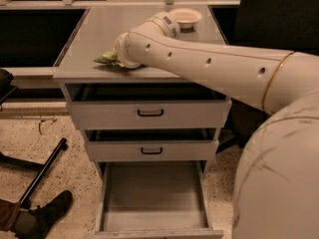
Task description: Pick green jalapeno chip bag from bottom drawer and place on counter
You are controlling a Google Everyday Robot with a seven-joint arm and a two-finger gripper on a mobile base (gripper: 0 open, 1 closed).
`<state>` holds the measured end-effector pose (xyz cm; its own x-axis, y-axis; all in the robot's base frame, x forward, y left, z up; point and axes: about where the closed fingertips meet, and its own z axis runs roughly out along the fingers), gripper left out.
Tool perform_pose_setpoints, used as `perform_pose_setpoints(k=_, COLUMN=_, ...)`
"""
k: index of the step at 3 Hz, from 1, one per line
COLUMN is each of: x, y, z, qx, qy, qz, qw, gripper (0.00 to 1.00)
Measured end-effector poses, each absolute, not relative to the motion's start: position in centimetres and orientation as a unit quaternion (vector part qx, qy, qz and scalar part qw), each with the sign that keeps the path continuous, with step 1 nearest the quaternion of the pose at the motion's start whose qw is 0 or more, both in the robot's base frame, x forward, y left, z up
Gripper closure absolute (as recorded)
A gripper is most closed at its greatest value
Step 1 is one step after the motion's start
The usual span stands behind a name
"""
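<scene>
Gripper (119, 59) low at counter (94, 34) front edge, hidden behind wrist; open or shut: cannot tell. Green jalapeno chip bag (105, 59) pokes out just left of gripper, at counter surface. Bottom drawer (154, 198) open well below gripper. Bag likely light, crinkly, slippery foil; pinch flat edge seam.

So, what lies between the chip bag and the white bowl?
Camera view: only the robot arm crosses that counter stretch; the gripper is hidden behind it, at the chip bag.

floor (35, 143): speckled beige | chair (279, 19): black, right | lighting: dim, warm
</scene>
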<state>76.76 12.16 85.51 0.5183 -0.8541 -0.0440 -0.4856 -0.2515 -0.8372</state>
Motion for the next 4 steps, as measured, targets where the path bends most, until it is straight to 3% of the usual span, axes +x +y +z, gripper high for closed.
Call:
perform_pose_setpoints(k=3, x=76.76, y=12.16, z=85.51, qx=-0.761, qy=0.44, qz=-0.217, qw=0.425, gripper=0.08)
perform_pose_setpoints(k=4, x=76.76, y=12.17, z=85.5, qx=-0.761, qy=0.44, qz=-0.217, qw=0.425, gripper=0.0)
